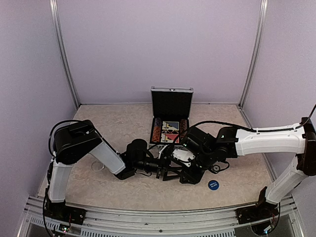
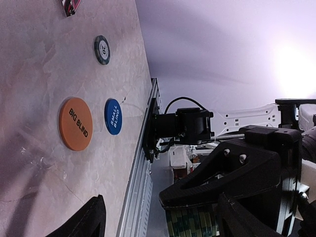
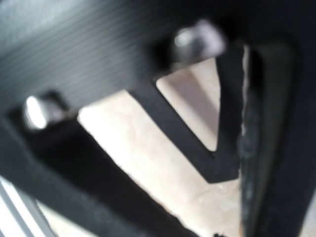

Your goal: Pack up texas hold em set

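Left arm, right arm angled inward, meeting over marbled tabletop; left fingers released; right fingers grasping striped green-white chip stack.

The table is matt, a marbled stone-look laminate. The case at twelve o'clock has a bright metal rim and a dull black lining. The orange disc, blue disc and chips look like smooth matt plastic. The rail at six o'clock is ribbed bare aluminium.
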Robot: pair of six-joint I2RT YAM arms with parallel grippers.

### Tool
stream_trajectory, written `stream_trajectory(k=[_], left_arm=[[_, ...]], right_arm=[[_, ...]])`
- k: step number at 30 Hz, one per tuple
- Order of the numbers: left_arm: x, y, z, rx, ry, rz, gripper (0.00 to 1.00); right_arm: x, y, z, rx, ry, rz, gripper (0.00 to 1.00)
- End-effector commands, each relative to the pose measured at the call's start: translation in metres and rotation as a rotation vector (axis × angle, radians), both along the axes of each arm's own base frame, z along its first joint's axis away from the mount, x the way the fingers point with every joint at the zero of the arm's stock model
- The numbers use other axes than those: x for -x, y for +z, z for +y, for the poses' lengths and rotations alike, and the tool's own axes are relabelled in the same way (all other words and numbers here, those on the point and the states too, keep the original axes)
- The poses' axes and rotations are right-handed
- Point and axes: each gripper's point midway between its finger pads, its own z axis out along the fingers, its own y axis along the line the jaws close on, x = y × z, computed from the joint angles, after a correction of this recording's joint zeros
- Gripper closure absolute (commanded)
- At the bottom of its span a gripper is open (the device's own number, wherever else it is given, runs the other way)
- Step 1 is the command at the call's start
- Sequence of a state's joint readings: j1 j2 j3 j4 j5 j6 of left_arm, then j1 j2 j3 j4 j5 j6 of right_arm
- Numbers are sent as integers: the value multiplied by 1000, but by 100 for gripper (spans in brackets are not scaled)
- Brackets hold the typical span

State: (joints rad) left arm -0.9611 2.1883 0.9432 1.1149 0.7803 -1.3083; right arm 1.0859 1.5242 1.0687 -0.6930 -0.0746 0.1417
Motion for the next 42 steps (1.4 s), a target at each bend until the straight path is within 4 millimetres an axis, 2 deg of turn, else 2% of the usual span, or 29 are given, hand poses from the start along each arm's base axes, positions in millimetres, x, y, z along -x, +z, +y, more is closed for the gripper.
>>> stream_trajectory(k=[1, 10, 17, 29, 34, 37, 42], left_arm=[[12, 21, -2, 57, -36, -43, 25], [20, 21, -2, 91, -97, -70, 27], [27, 30, 1, 129, -128, -93, 27], [33, 28, 8, 113, -141, -102, 28], [38, 35, 11, 126, -155, -117, 28], [33, 36, 14, 122, -136, -113, 28], [10, 37, 24, 107, -60, -112, 28]], right_arm=[[-2, 34, 32, -146, 58, -60, 73], [3, 27, 33, -132, 83, -32, 73], [4, 25, 32, -124, 89, -27, 73], [-1, 20, 30, -96, 72, -41, 73], [0, 17, 28, -90, 74, -38, 73], [1, 18, 28, -95, 79, -34, 73], [2, 22, 28, -110, 78, -34, 73]])
